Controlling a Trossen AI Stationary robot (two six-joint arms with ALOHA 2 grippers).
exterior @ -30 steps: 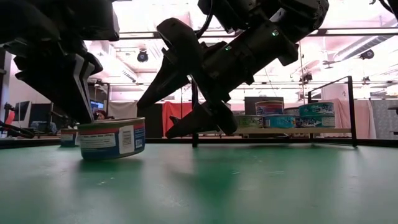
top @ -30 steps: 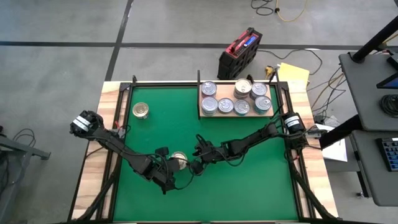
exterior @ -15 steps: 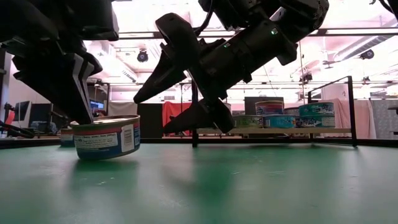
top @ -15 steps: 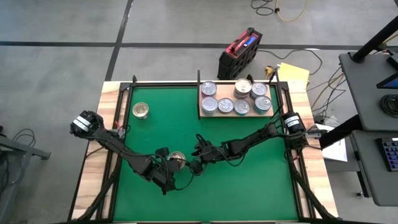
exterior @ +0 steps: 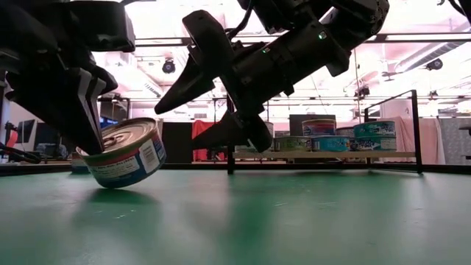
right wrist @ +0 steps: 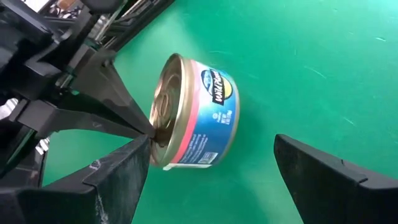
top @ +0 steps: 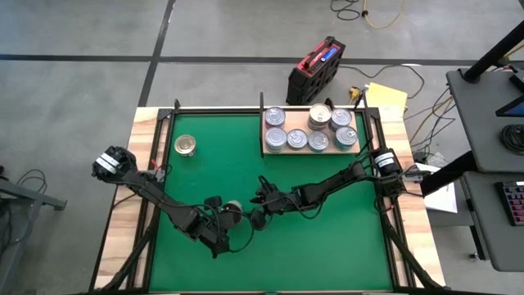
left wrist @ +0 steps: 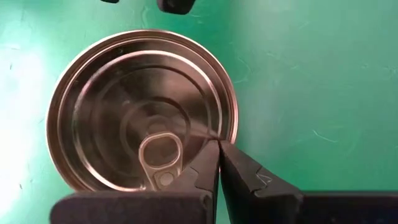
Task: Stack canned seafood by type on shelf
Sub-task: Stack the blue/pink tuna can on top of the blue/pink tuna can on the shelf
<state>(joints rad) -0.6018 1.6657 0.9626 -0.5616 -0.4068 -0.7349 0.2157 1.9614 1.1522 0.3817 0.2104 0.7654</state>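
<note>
A can with a gold-toned lid and a blue-and-pink label sits tilted on the green mat, near the middle of its near half. My left gripper is shut on its rim. My right gripper hovers open beside the can's raised side, its fingers not touching it as far as shows. The wooden shelf at the far right carries several silver-lidded cans, which rest on their bases. Another gold-lidded can stands alone at the far left. My left gripper pinches the can's rim between its fingertips, one finger over the lid and one outside the wall. The fingers slant down from the table's left. The can is tilted, its lower edge on the mat, the side toward my right gripper raised.
A dark rail frames the green mat, with upright posts near the shelf. A red-and-black case and yellow paper lie beyond the far edge. Open mat lies toward the near edge and between the can and the shelf.
The can has tipped. It stood nearly flat a second ago; now the side toward my right gripper is raised and the lid faces my left arm, with the lower edge still on the mat. My right gripper's fingers have tilted up a little.
</note>
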